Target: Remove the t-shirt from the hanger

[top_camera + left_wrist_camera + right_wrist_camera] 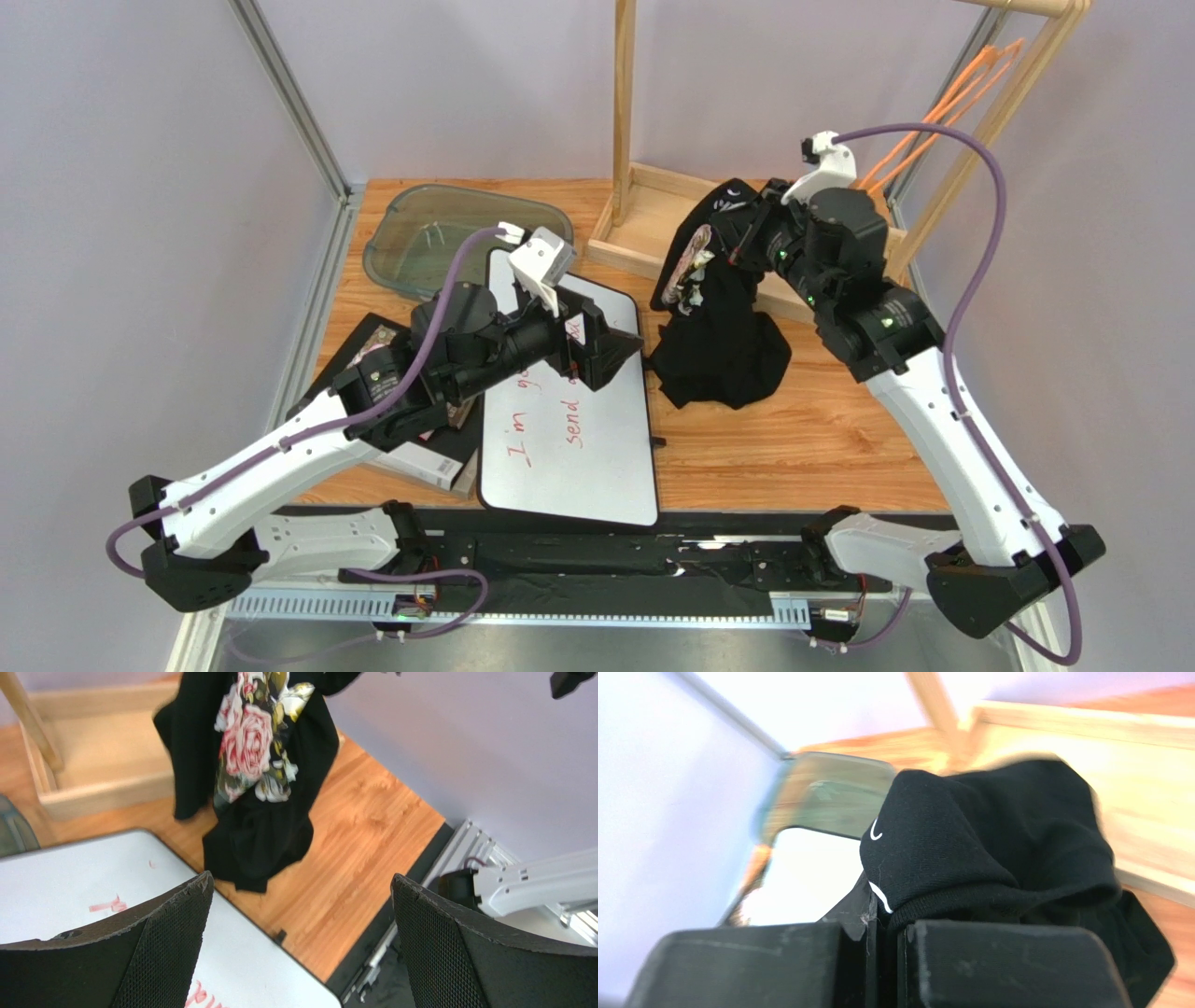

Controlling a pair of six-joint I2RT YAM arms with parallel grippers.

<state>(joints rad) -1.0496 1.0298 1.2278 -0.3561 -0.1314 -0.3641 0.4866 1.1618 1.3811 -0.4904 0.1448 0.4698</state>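
The black t-shirt point(723, 350) with its rose print hangs from my right gripper point(741, 235), and its lower part is bunched on the wooden table. In the right wrist view the right gripper point(889, 917) is shut on a fold of the black cloth point(990, 833). The orange hanger point(954, 91) hangs bare on the wooden rack at the upper right, apart from the t-shirt. My left gripper point(617, 353) is open and empty over the whiteboard, just left of the t-shirt. In the left wrist view the left gripper point(302, 878) faces the t-shirt point(260, 777).
A whiteboard point(568, 420) with red writing lies under the left gripper. A grey-green tub point(463, 238) stands at the back left. The wooden rack's base tray point(652, 224) and uprights stand behind the t-shirt. Dark flat items point(358, 371) lie under the left arm.
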